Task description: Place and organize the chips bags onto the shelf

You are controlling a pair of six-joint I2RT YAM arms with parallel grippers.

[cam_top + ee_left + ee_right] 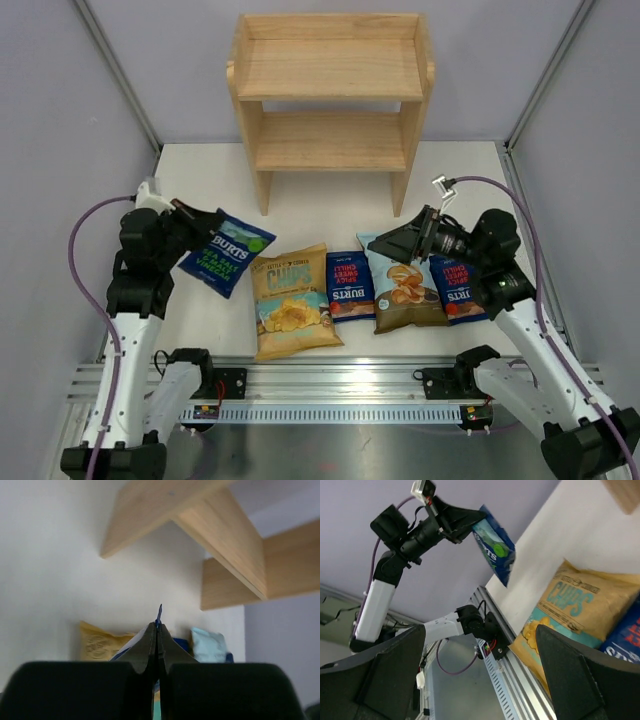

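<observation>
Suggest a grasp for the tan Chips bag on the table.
Pinch the top seam of the tan Chips bag, the edge facing the shelf, coming down from that side. It lies flat, puffy mid-body; the seam is thin and clear, while a Burts bag crowds its right edge.

White tabletop boxed in by pale lilac-grey panels.
The tabletop was matte white, closed off by a back wall, a left panel and a right panel of the same flat lilac-grey, with slanting metal posts at the far corners. An aluminium rail ran along the near edge, a slotted strip beneath it, then brushed metal sheet. The light was soft and even.
</observation>
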